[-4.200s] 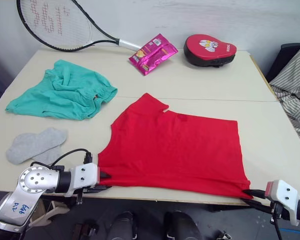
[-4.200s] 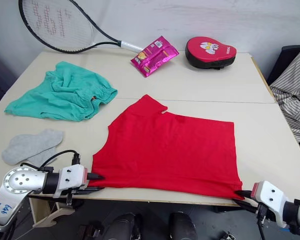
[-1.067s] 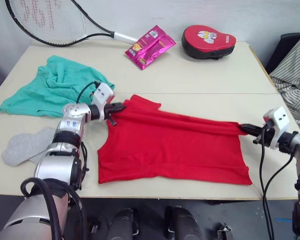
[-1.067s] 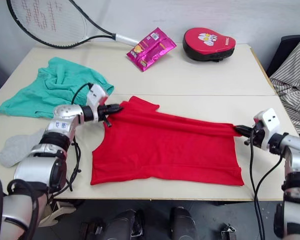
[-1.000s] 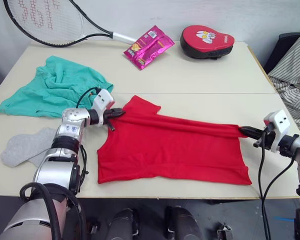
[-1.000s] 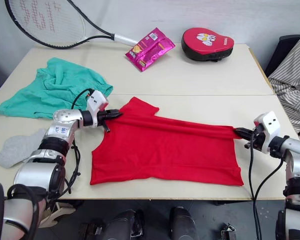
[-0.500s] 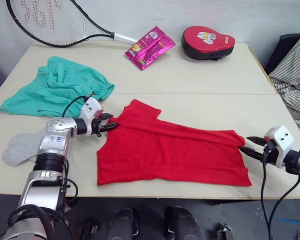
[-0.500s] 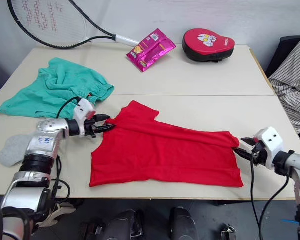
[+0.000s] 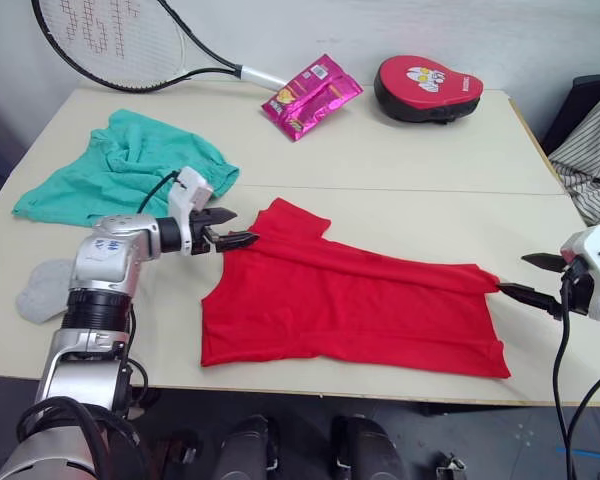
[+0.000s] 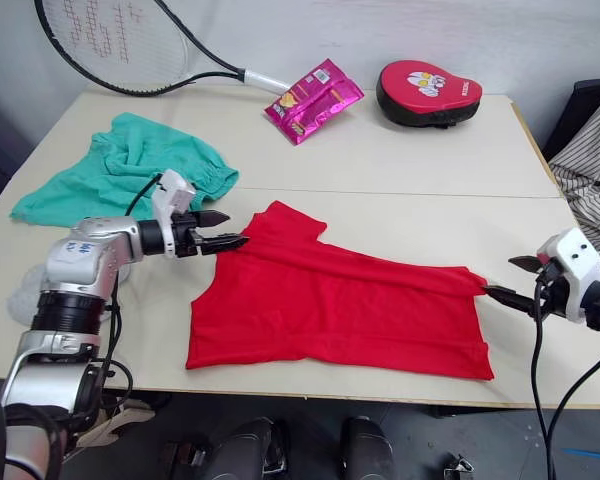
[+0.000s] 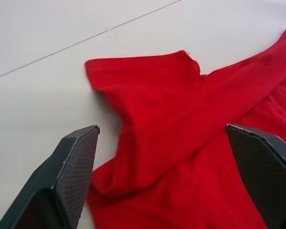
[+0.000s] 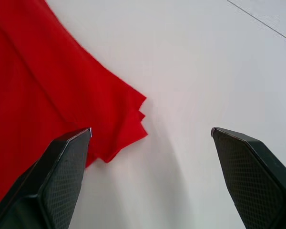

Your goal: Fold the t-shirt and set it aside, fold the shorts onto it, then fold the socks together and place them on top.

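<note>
The red t-shirt (image 9: pixel 350 305) lies folded lengthwise in the middle of the table (image 9: pixel 420 170), its short sleeve toward the left. My left gripper (image 9: pixel 242 226) is open just off that sleeve corner, with nothing held; the left wrist view shows the sleeve (image 11: pixel 148 81) between and beyond its fingers. My right gripper (image 9: pixel 515 274) is open at the shirt's right corner (image 12: pixel 128 114), clear of the cloth. The teal shorts (image 9: pixel 120 175) lie crumpled at the far left. A grey sock (image 9: pixel 38 290) peeks out beside my left arm.
A tennis racket (image 9: pixel 120 40), a pink snack packet (image 9: pixel 310 97) and a red padded mitt (image 9: pixel 427 88) lie along the table's far edge. Striped cloth (image 9: pixel 592 165) hangs off to the right. The table's near edge runs just below the shirt.
A second ago both grippers were shut on the shirt's folded-over edge. They have let go, opened and risen; the shirt rests folded. The camera has shifted a little.
</note>
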